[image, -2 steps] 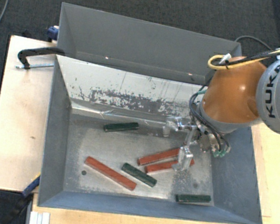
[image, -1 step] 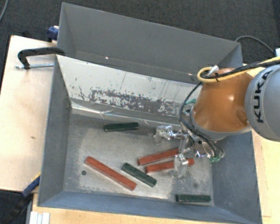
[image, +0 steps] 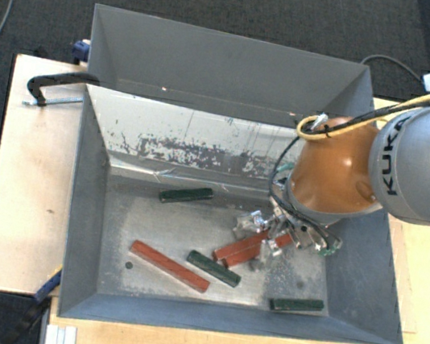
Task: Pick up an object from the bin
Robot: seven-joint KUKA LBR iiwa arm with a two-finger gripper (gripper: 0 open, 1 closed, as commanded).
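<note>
My gripper (image: 264,232) is low in the right half of the bin, under the orange wrist cover. It sits right over the upper right end of a short red bar (image: 236,251), which lies slanted on the bin floor. Part of that bar is hidden by the gripper's metal. A dark green bar (image: 213,268) lies just left of and below the red bar, touching its lower end. Another dark green bar (image: 296,305) rests near the front right corner, apart from the gripper.
A long red bar (image: 169,266) lies at the front left of the floor. A third dark green bar (image: 186,195) lies near the back wall. The arm and its orange cover fill the right back part of the bin.
</note>
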